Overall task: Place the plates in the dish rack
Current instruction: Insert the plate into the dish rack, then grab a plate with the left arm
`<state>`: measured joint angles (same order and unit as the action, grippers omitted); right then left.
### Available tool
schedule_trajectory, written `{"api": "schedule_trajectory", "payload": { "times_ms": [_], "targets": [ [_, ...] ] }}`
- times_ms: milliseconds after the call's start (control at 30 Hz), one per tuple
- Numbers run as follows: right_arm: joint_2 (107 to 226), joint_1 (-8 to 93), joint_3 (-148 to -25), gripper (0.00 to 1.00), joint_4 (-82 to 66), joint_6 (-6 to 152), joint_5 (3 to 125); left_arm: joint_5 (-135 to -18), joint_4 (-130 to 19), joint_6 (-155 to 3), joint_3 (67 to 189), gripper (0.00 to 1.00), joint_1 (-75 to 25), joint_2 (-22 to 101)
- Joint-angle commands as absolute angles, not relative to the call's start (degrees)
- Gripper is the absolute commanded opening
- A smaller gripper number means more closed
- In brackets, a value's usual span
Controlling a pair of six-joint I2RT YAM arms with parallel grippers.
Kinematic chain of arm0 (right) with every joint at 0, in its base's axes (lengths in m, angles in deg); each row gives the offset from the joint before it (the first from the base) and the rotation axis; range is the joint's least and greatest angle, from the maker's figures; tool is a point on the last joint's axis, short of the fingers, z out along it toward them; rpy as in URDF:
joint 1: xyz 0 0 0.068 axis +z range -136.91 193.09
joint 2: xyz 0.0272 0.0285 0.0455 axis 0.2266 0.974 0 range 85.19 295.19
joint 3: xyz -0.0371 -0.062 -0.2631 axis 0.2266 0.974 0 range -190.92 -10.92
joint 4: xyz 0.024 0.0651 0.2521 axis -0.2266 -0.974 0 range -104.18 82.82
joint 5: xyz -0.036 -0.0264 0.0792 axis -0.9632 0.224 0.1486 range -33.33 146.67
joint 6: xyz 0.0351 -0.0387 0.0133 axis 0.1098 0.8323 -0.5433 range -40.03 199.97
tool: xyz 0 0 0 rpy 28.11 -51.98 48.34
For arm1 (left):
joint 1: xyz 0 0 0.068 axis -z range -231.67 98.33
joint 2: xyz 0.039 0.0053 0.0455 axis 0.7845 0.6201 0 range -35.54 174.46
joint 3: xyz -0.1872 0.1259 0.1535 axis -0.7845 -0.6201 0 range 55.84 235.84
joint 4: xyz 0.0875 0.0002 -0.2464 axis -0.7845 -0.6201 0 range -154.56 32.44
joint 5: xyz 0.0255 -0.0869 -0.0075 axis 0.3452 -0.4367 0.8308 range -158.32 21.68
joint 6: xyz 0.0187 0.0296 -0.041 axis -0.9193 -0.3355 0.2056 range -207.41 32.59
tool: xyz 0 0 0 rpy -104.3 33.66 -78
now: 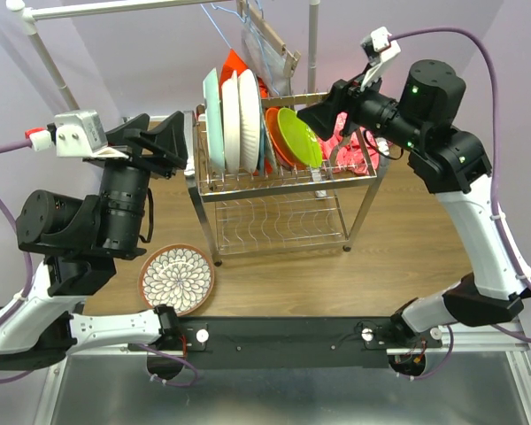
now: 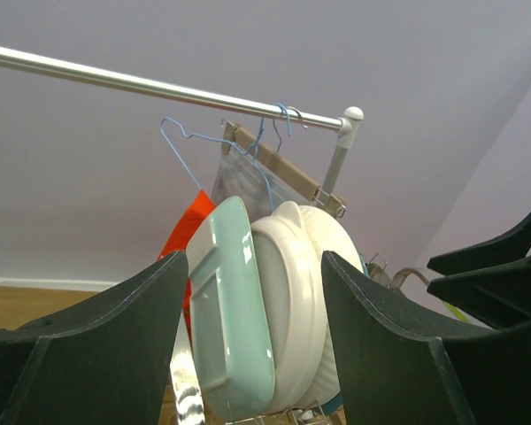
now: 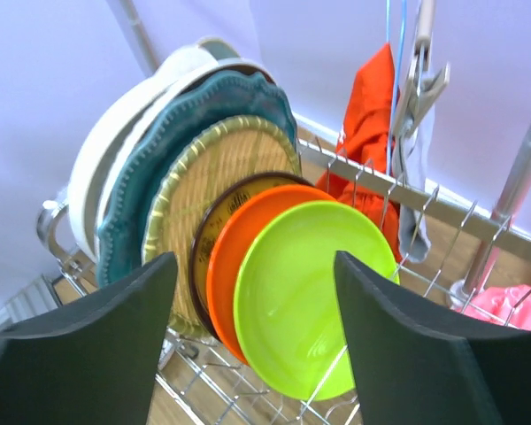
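Where the wood table [image 1: 407,266] fills the middle of the top view, a lilac wall closes the room behind it. A white rail [image 1: 115,9] runs along the upper edge with wire hangers [image 2: 181,133] on it, and a red cloth [image 1: 234,62] hangs at upper centre. A pink cloth [image 1: 350,142] lies behind the right end of the rack [image 1: 283,221], which stands at the centre of the table on its four legs.

The rack's upper shelf holds a row of plates on edge. From left to right they are the mint plate [image 1: 212,119], two white plates [image 1: 246,119], the teal plate [image 3: 137,177], the tan plate [image 3: 208,168], a brown-rimmed plate, the orange plate [image 1: 279,137] and the lime plate [image 1: 299,137]. A floral plate [image 1: 178,279] lies flat on the table at lower left of the rack, apart from its legs.

My left arm rises from the lower left and bends over toward the rack. My left pincer [image 1: 175,142] is level with the upper shelf, just beside its left end and facing the mint plate. Its jaws are spread wide and grip nothing.

My right arm climbs the right side and reaches in from the upper right. My right pincer [image 1: 311,117] hangs just over the lime plate. Its jaws stand well apart with nothing between them, and whether a finger touches the plate's rim I cannot tell
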<state>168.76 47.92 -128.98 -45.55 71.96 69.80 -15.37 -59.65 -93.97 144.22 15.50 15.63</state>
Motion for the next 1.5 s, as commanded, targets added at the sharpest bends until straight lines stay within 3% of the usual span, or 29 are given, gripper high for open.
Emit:
{"api": "schedule_trajectory", "payload": {
  "times_ms": [0,233,500,833,1167,1467],
  "targets": [
    [170.1,46.5,-131.8,0.83,-44.0,73.7,71.2,-11.7,-66.8,-90.0,147.4,0.72,15.0,16.8],
    [172.5,37.9,-135.3,0.83,-44.1,69.6,79.0,-23.5,-79.3,-85.9,161.2,0.72,3.5,26.1],
    [170.1,35.8,-132.1,0.83,-44.1,69.8,81.4,-33.1,-85.8,-83.6,168.7,0.73,-13.7,31.9],
    [171.2,26.3,-132.2,0.8,-43.0,65.9,87.3,-50.8,-86.5,-73.0,157.6,0.73,-33.4,26.8],
    [169.0,25.9,-125.4,0.75,-42.2,69.1,102.9,-52.1,-89.7,-66.3,149.7,0.73,-37.0,23.6],
    [171.8,28.2,-127.7,0.73,-45.7,72.9,105.0,-53.3,-89.7,-61.7,141.3,0.73,-38.4,18.9]
  ]
}}
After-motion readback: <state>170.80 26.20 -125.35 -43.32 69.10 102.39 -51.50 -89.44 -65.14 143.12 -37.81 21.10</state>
